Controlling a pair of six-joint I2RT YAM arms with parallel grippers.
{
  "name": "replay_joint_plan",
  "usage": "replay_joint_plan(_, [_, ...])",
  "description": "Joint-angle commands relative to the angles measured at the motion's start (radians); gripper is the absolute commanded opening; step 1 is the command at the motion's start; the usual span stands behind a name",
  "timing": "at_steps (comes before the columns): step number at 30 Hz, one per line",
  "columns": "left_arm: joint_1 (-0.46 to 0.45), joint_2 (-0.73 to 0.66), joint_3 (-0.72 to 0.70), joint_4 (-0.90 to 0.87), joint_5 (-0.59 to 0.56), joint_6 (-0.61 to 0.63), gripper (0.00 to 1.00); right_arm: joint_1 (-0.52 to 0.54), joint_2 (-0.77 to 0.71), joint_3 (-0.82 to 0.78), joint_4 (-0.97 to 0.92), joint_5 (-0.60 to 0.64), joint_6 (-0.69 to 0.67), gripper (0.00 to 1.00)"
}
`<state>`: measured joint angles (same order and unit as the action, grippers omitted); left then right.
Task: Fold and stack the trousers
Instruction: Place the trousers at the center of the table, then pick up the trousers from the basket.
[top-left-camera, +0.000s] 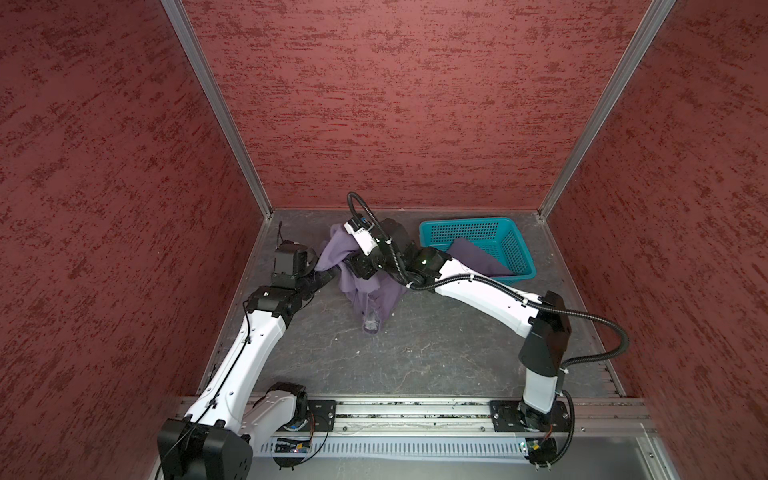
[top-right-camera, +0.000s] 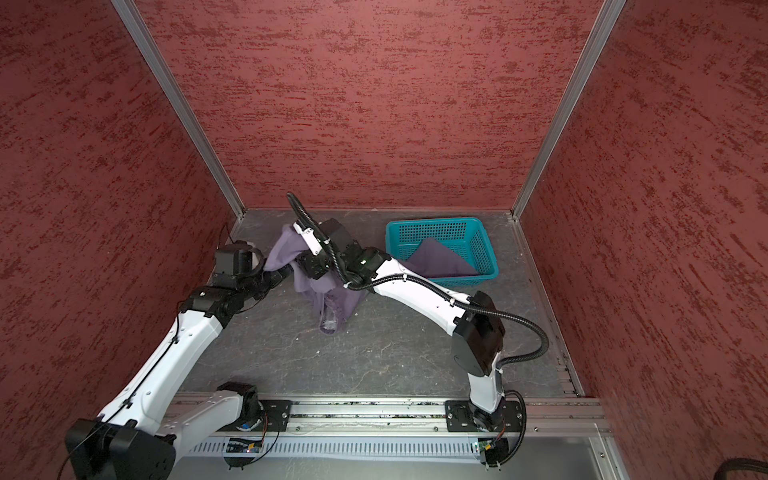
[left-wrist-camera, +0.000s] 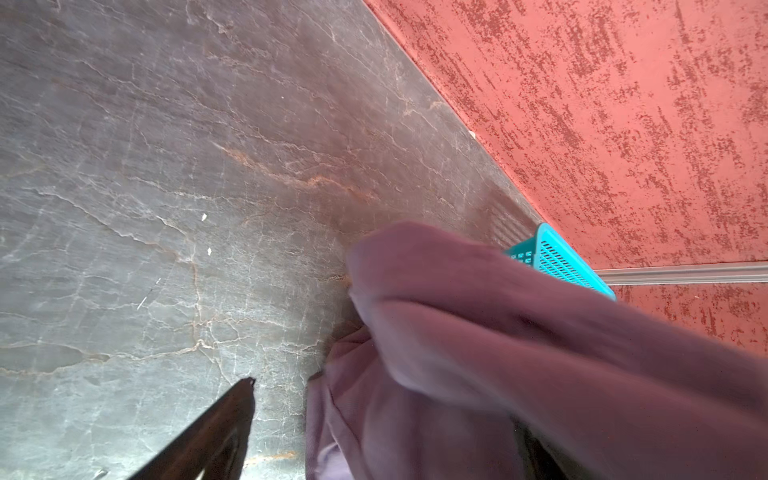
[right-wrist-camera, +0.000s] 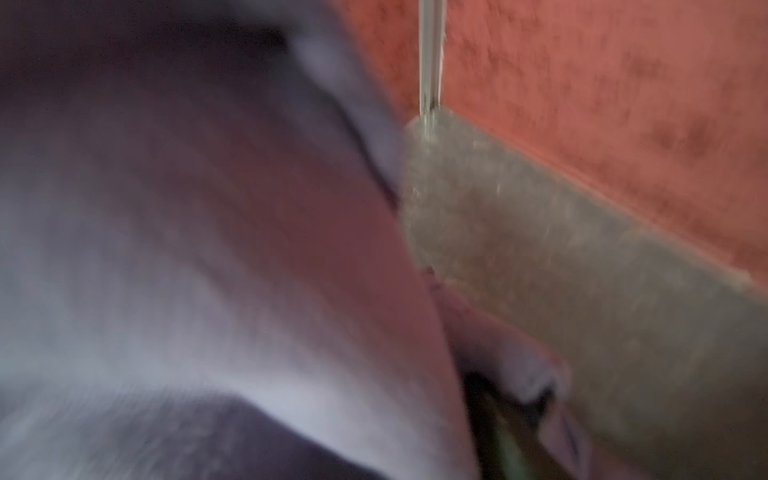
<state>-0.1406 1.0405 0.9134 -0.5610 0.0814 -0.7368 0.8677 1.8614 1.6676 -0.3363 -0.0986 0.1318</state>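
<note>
imo flatten those bunched trousers (top-left-camera: 370, 293) mid-frame before folding: left gripper (top-left-camera: 330, 272) is spread wide at their edge, right gripper (top-left-camera: 355, 268) is cloth-buried, can't tell.

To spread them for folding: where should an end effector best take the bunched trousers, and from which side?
Probably the narrow end of the trousers on the table, nearest the robot. Come from above on the near side: it lies free, while the rest is bunched between both arms.

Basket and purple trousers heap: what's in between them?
The right arm reaches across that gap, its dark wrist joint sitting between the trousers and the teal basket. Both top views show it.
</note>
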Motion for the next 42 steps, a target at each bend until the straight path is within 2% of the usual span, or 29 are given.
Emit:
replay_joint_plan(1, [0.003, 0.025, 0.044, 0.031, -0.035, -0.004, 0.95, -0.122, -0.130, -0.168, 0.058, -0.140, 0.168, 0.72])
replay_joint_plan(4, [-0.014, 0.068, 0.077, 0.032, -0.042, -0.003, 0.95, -0.233, -0.259, -0.317, 0.098, -0.170, 0.217, 0.74])
replay_joint_plan(9, [-0.159, 0.189, 0.171, 0.055, -0.085, 0.049, 0.95, -0.372, -0.400, -0.429, 0.030, -0.052, 0.210, 0.73])
replay_joint_plan(13, [-0.315, 0.370, 0.317, 0.085, -0.024, 0.139, 0.97, -0.498, -0.404, -0.453, -0.067, 0.002, 0.257, 0.64])
replay_joint_plan(18, [-0.467, 0.640, 0.586, -0.009, 0.032, 0.249, 0.99, -0.651, -0.433, -0.509, -0.089, -0.070, 0.314, 0.46])
replay_joint_plan(21, [-0.539, 0.769, 0.722, -0.072, 0.023, 0.283, 1.00, -0.704, -0.441, -0.543, -0.084, -0.101, 0.309, 0.31])
replay_joint_plan(22, [-0.558, 0.803, 0.760, -0.086, 0.027, 0.287, 0.99, -0.716, -0.445, -0.552, -0.084, -0.102, 0.301, 0.29])
replay_joint_plan(29, [-0.623, 0.991, 0.964, -0.240, -0.051, 0.320, 1.00, -0.781, -0.452, -0.602, -0.068, -0.122, 0.284, 0.29])
replay_joint_plan(34, [-0.629, 1.091, 1.057, -0.348, -0.119, 0.327, 0.94, -0.809, -0.440, -0.618, -0.049, -0.153, 0.285, 0.29])
replay_joint_plan(39, [-0.642, 1.138, 1.093, -0.373, -0.163, 0.336, 0.73, -0.823, -0.420, -0.621, -0.028, -0.182, 0.296, 0.30])
replay_joint_plan(42, [-0.642, 1.156, 1.115, -0.385, -0.180, 0.338, 0.55, -0.828, -0.413, -0.621, -0.020, -0.204, 0.302, 0.31])
